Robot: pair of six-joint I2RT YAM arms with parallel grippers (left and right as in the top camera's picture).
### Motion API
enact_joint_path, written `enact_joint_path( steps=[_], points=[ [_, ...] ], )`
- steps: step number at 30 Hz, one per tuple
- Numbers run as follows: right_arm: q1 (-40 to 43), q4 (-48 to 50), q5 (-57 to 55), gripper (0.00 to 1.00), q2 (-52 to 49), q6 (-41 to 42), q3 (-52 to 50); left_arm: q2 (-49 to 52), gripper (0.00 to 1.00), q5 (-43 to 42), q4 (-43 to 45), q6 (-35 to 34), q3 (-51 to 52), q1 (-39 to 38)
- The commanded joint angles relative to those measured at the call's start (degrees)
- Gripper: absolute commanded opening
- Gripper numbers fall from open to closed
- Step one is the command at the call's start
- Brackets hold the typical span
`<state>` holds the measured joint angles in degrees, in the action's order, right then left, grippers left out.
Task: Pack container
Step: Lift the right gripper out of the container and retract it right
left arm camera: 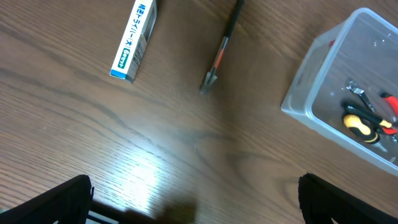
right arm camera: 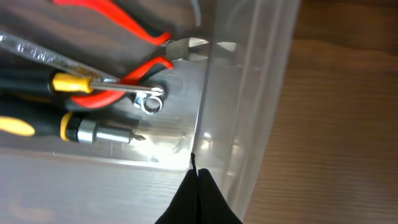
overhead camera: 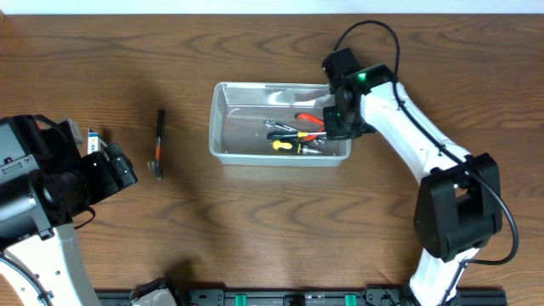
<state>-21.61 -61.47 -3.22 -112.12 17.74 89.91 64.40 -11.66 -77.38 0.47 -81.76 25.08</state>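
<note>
So you're partway — tools lie in the container, a black tool and box wait outside; left end effector wide, right end effector pinched together.

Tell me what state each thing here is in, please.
container, lidless, upright, holding hand tools.
red-handled pliers, lying inside the container.
yellow-black screwdriver, lying inside the container.
wrench, lying inside the container.
black-handled tool, lying on the table, unpacked.
blue-white box, lying on the table, unpacked.
left gripper, jaws wide open, empty.
right gripper, jaws shut at the container's end wall.
</note>
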Motion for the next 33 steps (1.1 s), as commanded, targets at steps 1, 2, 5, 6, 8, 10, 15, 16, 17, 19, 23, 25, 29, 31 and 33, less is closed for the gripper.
enact_joint_path(
  steps=[1, 2, 5, 6, 8, 10, 15, 16, 17, 19, 23, 25, 29, 31, 33],
  points=[
    [2.1, 0.0, -1.1, 0.01, 0.4, 1.6, -0.2, -0.1, 0.98, -0.1, -0.2, 1.0, -0.8, 0.2],
    [2.4, 0.0, -1.1, 0.01, 0.4, 1.6, -0.2, -0.1, 0.98, -0.1, -0.2, 1.0, -0.8, 0.2],
    [3.3, 0.2, -1.1, 0.01, 0.4, 2.0, -0.2, -0.1, 0.98, -0.1, -0.2, 1.0, -0.8, 0.2],
    [3.5, 0.2, -1.1, 0.01, 0.4, 2.0, -0.2, -0.1, 0.98, -0.1, -0.2, 1.0, -0.8, 0.2],
    [4.0, 0.3, -1.1, 0.01, 0.4, 2.0, -0.2, -0.1, 0.98, -0.1, -0.2, 1.0, -0.8, 0.2],
    [4.1, 0.2, -1.1, 0.01, 0.4, 2.0, -0.2, -0.1, 0.98, -0.1, -0.2, 1.0, -0.8, 0.2],
    [4.0, 1.1, -1.0, 0.01, 0.4, 1.7, -0.2, -0.1, 0.98, -0.1, -0.2, 1.0, -0.8, 0.2],
    [3.9, 2.1, 0.2, 0.01, 0.4, -0.9, -0.2, -0.1, 0.98, -0.1, -0.2, 1.0, -0.8, 0.2],
    [3.7, 3.2, 2.3, 0.02, 0.5, -5.7, -0.2, -0.1, 0.98, -0.1, -0.2, 1.0, -0.8, 0.2],
    [3.1, 4.9, 5.4, 0.16, 0.5, -15.2, -0.1, -0.1, 0.98, -0.1, -0.2, 1.5, -0.8, 0.2],
    [1.8, 5.0, 2.6, 0.43, 1.3, -17.6, 2.5, -0.1, 0.98, -0.1, -0.2, 1.7, -0.8, 0.2],
    [1.7, 4.4, 3.1, 0.49, 2.4, -17.7, 5.2, -0.1, 0.98, -0.1, -0.3, 1.7, -0.8, 0.2],
    [2.6, 2.1, 3.0, 0.59, 5.7, -20.7, 11.8, 0.0, 0.98, -0.2, -0.5, 3.3, -0.8, -1.1],
    [3.5, 0.7, 2.9, 0.8, 7.8, -22.5, 14.8, 0.3, 0.98, -0.2, -0.4, 5.4, -0.8, -2.6],
    [4.9, -0.3, 1.2, 0.91, 10.0, -22.8, 17.2, 1.2, 0.98, -0.2, -0.4, 7.3, -0.8, -4.3]
  ],
)
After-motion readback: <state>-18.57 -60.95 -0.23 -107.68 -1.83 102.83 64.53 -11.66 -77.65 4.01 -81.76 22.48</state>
